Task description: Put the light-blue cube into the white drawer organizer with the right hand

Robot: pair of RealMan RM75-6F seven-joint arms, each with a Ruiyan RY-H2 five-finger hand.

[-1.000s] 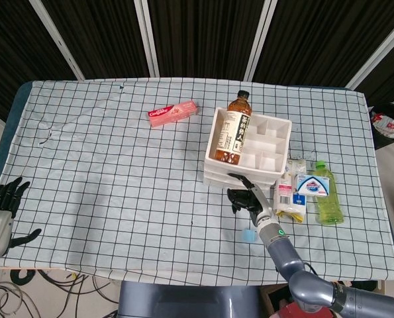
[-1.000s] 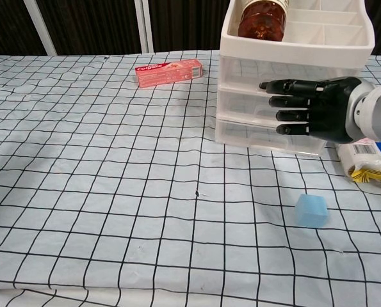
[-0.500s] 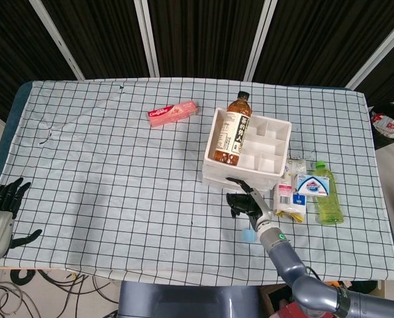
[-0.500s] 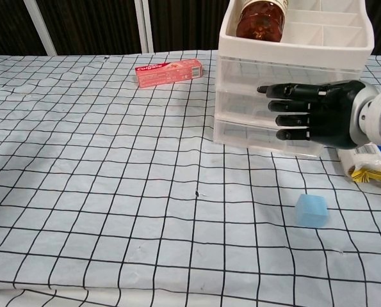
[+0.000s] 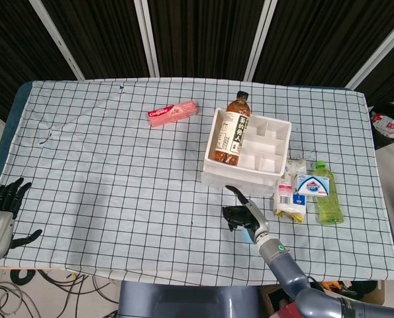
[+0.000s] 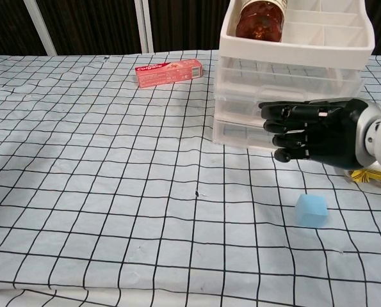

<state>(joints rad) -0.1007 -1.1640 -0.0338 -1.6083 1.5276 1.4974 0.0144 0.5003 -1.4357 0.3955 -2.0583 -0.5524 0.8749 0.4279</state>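
A small light-blue cube (image 6: 312, 210) lies on the checked cloth near the front edge, partly hidden by my arm in the head view (image 5: 249, 234). My right hand (image 6: 313, 130) (image 5: 240, 214) hovers above and just behind it, black fingers stretched out flat toward the left and holding nothing. The white drawer organizer (image 6: 298, 72) (image 5: 247, 156) stands right behind the hand, with a brown tea bottle (image 5: 231, 130) lying in its top tray. My left hand (image 5: 3, 201) stays at the table's front left corner, fingers spread, empty.
A pink toothpaste box (image 5: 173, 113) lies behind and left of the organizer. Right of the organizer are small packets (image 5: 291, 197), a blue-and-white box (image 5: 311, 185) and a green bottle (image 5: 326, 196). The front table edge runs close below the cube.
My right hand has come down and back from the organizer's front, now lower and closer over the cube. The cube and the left hand have not moved.
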